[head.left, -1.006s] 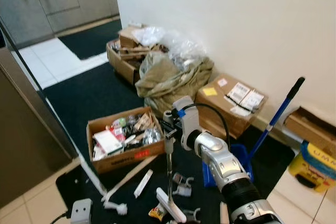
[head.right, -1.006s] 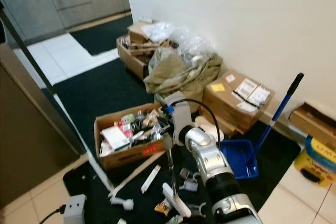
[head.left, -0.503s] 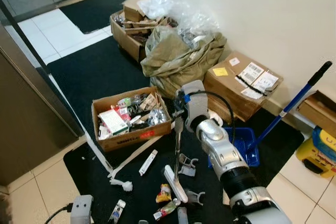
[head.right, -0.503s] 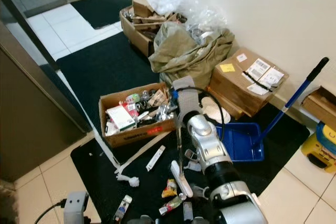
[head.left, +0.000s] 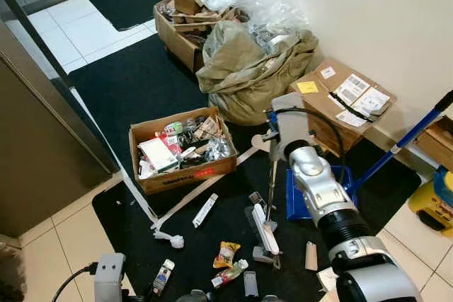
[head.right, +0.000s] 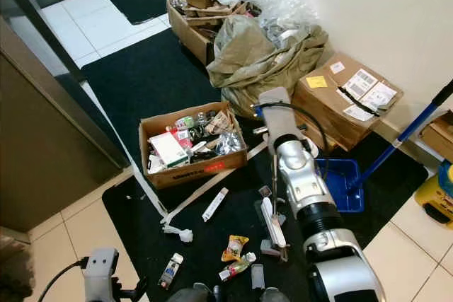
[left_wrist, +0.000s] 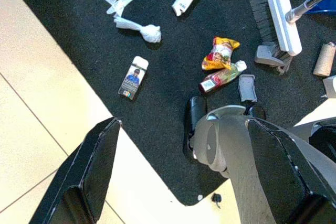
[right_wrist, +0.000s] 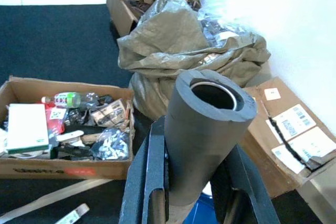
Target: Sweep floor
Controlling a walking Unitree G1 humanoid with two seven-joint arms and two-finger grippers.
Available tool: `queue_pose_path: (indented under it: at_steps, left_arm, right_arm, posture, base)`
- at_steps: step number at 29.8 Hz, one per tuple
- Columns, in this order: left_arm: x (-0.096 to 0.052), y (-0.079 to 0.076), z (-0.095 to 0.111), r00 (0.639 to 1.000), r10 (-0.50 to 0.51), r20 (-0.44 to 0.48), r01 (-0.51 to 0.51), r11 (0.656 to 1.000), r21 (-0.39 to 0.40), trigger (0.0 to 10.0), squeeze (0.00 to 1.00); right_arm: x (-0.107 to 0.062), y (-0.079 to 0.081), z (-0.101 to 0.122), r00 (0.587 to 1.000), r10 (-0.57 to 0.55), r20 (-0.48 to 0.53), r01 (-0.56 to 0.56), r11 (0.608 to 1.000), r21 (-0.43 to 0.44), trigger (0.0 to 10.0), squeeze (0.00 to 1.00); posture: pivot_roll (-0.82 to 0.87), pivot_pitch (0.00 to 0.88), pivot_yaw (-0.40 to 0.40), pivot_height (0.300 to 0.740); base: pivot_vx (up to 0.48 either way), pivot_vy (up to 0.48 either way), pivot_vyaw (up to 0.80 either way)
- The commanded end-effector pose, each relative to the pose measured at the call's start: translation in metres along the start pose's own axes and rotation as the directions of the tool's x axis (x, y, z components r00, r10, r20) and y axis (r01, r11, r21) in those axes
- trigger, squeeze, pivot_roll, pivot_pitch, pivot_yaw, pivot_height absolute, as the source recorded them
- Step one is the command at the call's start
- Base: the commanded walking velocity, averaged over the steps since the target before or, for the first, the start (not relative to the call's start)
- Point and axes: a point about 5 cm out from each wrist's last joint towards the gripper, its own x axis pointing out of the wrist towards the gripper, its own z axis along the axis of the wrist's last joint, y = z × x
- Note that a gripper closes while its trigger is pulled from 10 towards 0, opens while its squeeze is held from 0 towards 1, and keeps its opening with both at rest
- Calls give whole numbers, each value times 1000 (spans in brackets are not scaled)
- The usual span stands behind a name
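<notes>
Broom (head.left: 267, 225) gripped by right end effector (right_wrist: 190, 203); box (head.left: 180, 155) labels unreadable.

My right arm holds the broom over the littered dark mat.

My right gripper (head.left: 275, 152) is clamped on the broom (head.left: 269, 203) handle, its head (head.left: 265, 230) down among scraps beside a snack packet (head.left: 226, 253). The blue dustpan (head.left: 303, 199) sits just behind; an open box (head.left: 181, 153) of clutter lies to my left.
</notes>
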Motion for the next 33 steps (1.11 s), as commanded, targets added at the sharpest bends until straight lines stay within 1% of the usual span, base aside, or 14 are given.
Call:
queue_pose_path:
  at_steps: [1,2,3,5,6,7,8,11,15,18,21,28,33]
  left_arm:
    - [-6,4,-9,1000,10,-27,-10,1000,4,10000,0]
    - [-4,3,-6,1000,6,-18,-6,1000,8,10000,0]
    - [-4,3,-6,1000,6,-18,-6,1000,8,10000,0]
    - [-1,2,0,1000,-1,0,1,1000,14,10000,0]
    - [-1,2,0,1000,-1,0,1,1000,14,10000,0]
    - [-1,1,2,1000,-4,6,4,1000,15,10000,0]
    - [-1,1,2,1000,-4,6,4,1000,15,10000,0]
    - [1,-1,4,1000,-13,12,12,1000,22,10000,0]
    - [2,-2,5,1000,-15,13,14,1000,24,10000,0]
    - [5,-4,10,999,-23,24,22,999,32,10000,0]
    - [6,-5,11,999,-28,25,27,999,36,10000,0]
    - [7,-7,11,999,-34,21,33,999,38,10000,0]
    - [9,-9,12,999,-36,13,36,999,41,10000,0]
  right_arm:
    - [-2,-14,-9,998,-49,-25,45,992,-118,10000,0]
    - [-1,-22,-7,997,-79,-7,77,989,-123,10000,0]
    - [-1,-22,-7,997,-79,-7,77,989,-123,10000,0]
    - [3,-36,-1,991,-133,26,135,983,-126,10000,0]
    - [3,-36,-1,991,-133,26,135,983,-126,10000,0]
    - [4,-41,2,987,-158,42,162,979,-123,10000,0]
    - [4,-41,2,987,-158,42,162,979,-123,10000,0]
    - [5,-49,8,976,-205,75,213,970,-115,10000,0]
    - [5,-51,9,973,-215,84,223,969,-110,10000,0]
    - [5,-54,14,968,-226,109,235,969,-75,10000,0]
    - [6,-56,16,967,-229,116,237,970,-62,10000,0]
    - [7,-59,16,964,-238,117,246,968,-56,10000,0]
    - [7,-62,15,963,-247,106,252,967,-28,10000,0]
  posture:
    - [7,301,53,740]
    - [7,294,53,740]
    - [7,294,53,740]
    - [7,287,55,740]
    - [7,287,55,740]
    - [5,282,58,740]
    - [5,282,58,740]
    - [2,272,59,740]
    - [4,271,57,740]
    - [-3,264,59,740]
    - [-8,260,61,740]
    - [-14,259,66,740]
    - [-22,250,66,740]
  base:
    - [0,0,0]
    - [0,0,0]
    - [0,0,0]
    - [0,0,0]
    - [0,0,0]
    - [0,0,0]
    - [0,0,0]
    - [0,0,0]
    - [0,0,0]
    - [0,0,0]
    - [0,0,0]
    - [0,0,0]
    - [0,0,0]
